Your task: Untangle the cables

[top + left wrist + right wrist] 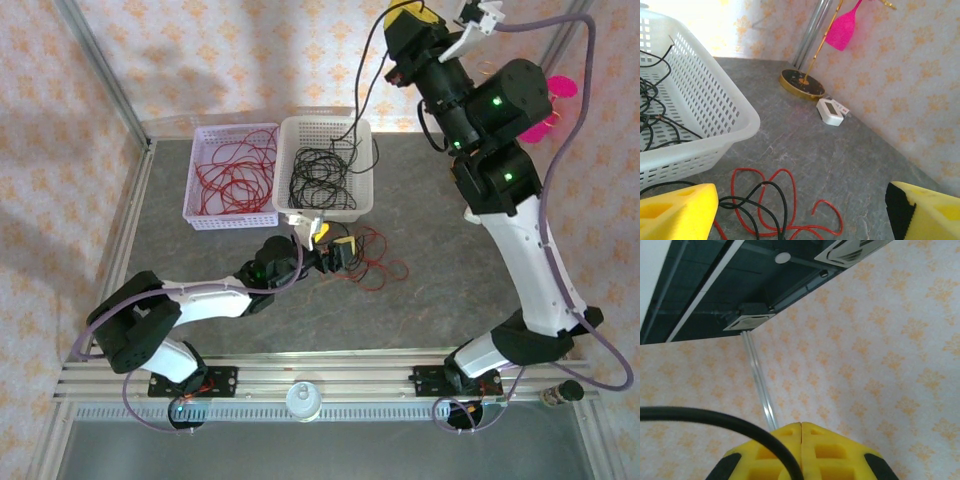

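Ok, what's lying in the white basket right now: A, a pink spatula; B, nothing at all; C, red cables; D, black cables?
D: a coil of black cables sits inside the white basket, while red cables lie in the lavender basket beside it.

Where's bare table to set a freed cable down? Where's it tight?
Bare: table between the loose cables and the near rail; also the patch between the lavender basket and left arm. Crowded: around the left gripper, cables beside the white basket.
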Robot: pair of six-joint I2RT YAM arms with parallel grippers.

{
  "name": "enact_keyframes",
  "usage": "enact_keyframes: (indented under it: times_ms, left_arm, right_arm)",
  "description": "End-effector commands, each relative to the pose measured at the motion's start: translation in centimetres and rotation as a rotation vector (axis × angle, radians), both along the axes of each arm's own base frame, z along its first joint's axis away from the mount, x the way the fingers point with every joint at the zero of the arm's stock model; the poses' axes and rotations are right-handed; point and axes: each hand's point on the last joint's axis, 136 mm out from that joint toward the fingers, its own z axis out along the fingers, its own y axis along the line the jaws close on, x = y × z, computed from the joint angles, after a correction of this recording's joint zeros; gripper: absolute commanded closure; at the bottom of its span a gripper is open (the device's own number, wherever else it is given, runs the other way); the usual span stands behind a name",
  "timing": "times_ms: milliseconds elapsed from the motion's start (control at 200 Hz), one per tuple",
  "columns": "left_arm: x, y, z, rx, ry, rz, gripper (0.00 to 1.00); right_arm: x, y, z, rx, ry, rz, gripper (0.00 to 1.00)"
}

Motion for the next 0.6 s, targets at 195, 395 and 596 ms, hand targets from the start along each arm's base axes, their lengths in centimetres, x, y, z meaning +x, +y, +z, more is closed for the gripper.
enact_keyframes:
  times_ms: [195,395,596]
  left_arm:
    - [-3.3,3.5,-1.3,-0.039,0.044,0.046,0.15]
    - [-4.7,5.6,-1.1,-0.003,0.058,0.078,0.15]
    - [-5.4,7.3,-0.2,0.019,0.054,0.116,0.15]
  right_arm:
    - [11.7,2.4,-6.9,-0.068,0.172,-0.059,1.00]
    - [18.8,4.5,-14.3,-0.121,0.322,-0.090,1.00]
    - [24.2,6.1,-22.3,-0.171,0.453,-0.146,1.00]
